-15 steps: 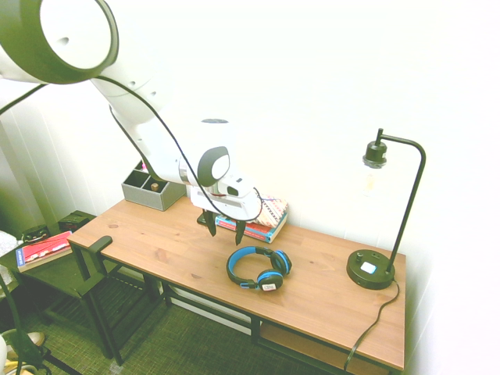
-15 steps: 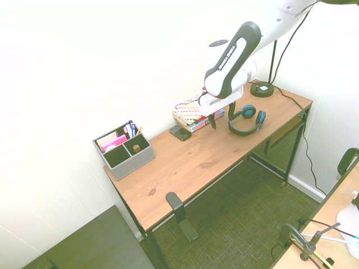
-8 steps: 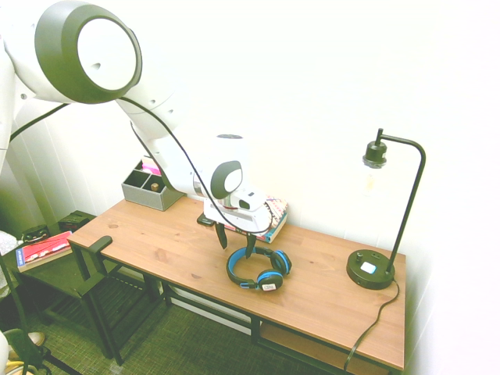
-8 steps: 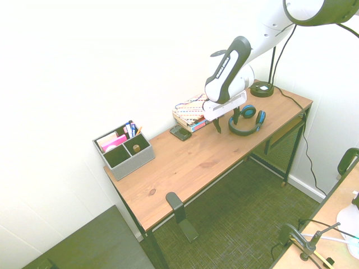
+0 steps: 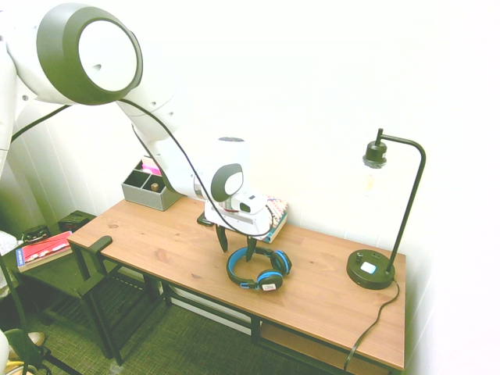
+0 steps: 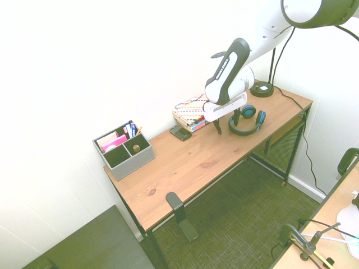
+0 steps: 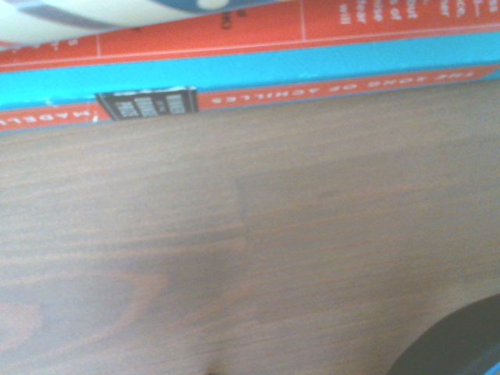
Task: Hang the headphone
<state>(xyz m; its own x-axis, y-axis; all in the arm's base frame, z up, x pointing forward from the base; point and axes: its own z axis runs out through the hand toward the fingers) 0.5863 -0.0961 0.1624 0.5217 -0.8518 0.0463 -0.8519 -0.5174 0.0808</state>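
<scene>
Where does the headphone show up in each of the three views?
First exterior view: the headphone lies mid-desk, just below the pincer.
Second exterior view: headphone at the desk's right end.
Wrist view: only a dark curved edge in a corner, probably it.
Shared landmark: the stack of books.

This looks like a home study or small office corner: a long wooden counter on a black metal frame stands against a plain white wall, with dark woven carpet beneath it. On it sit a grey divided desk organiser holding pens and a pink item, a small stack of colourful books, a black desk lamp with a bent arm and round base, and blue and black over-ear headphones. A low dark side stand with a red book on it sits beside the counter's end.
</scene>
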